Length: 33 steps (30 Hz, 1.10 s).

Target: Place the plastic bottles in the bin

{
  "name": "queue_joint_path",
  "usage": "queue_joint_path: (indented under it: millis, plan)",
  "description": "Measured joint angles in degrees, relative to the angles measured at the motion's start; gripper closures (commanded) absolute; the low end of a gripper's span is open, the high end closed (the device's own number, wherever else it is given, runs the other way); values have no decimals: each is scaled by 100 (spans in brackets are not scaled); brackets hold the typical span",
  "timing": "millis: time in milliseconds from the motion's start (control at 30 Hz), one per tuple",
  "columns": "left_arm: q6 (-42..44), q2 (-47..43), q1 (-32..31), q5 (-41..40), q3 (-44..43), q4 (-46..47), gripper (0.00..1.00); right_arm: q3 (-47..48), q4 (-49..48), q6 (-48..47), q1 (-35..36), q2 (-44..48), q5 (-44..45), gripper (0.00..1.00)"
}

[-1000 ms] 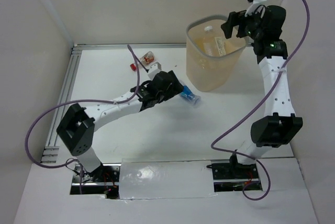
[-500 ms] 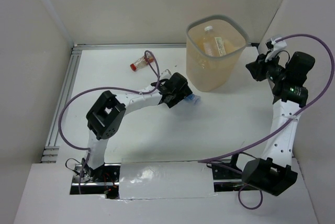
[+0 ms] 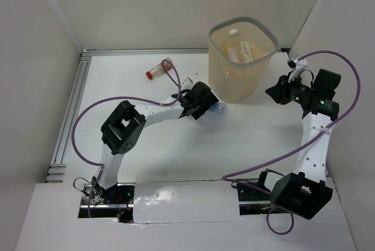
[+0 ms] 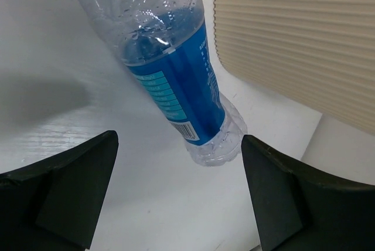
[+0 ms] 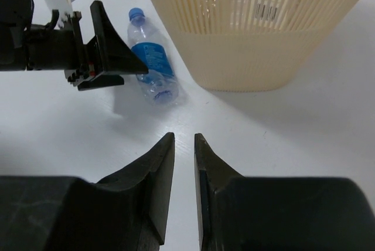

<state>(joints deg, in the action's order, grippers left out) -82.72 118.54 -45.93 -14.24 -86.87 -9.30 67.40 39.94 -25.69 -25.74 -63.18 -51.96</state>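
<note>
The left gripper point(image 4: 179, 145), fingers wide apart, hangs over a blue-labelled bottle point(image 4: 176, 81) lying beside the bin point(image 3: 237, 84). The right gripper point(image 5: 184, 139), fingers nearly together and empty, is right of the bin.

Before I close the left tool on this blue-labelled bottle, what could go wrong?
The left tool straddles only the base end of the blue-labelled bottle, so it may slip out or droop when lifted. The bin stands close beside it; swinging up could knock its wall.
</note>
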Motion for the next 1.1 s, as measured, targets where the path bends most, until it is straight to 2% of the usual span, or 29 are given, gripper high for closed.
queue_joint_path:
  millis: [167,433,533,667,767,800,933,967,1000,1100]
  plan:
    - [-313,-79,-13,2,411,422,1,-168,173,-136,-22,2,-94,66]
    - [-813,66,-13,-122,168,509,4,-229,282,-282,-28,4,-157,51]
    - [-949,299,-9,-197,-144,511,13,-334,330,-363,-28,31,-164,48]
    - [-1064,531,15,-249,-352,505,35,-483,452,-404,-31,42,-166,47]
    - [-1075,584,17,-267,-348,459,46,-487,492,-411,-28,48,-181,47]
    - [-1071,584,26,-264,-291,487,59,-487,494,-415,-31,57,-190,47]
    - [-1027,481,35,-238,96,876,88,-487,562,-511,-28,81,-234,47]
    - [-946,380,39,-232,249,994,93,-487,610,-592,-31,83,-249,50]
    - [-826,251,46,-232,426,1067,95,-487,691,-750,-31,83,-284,61]
    - [-170,-363,72,-133,1198,1281,99,-520,1196,-1567,-28,81,-402,77]
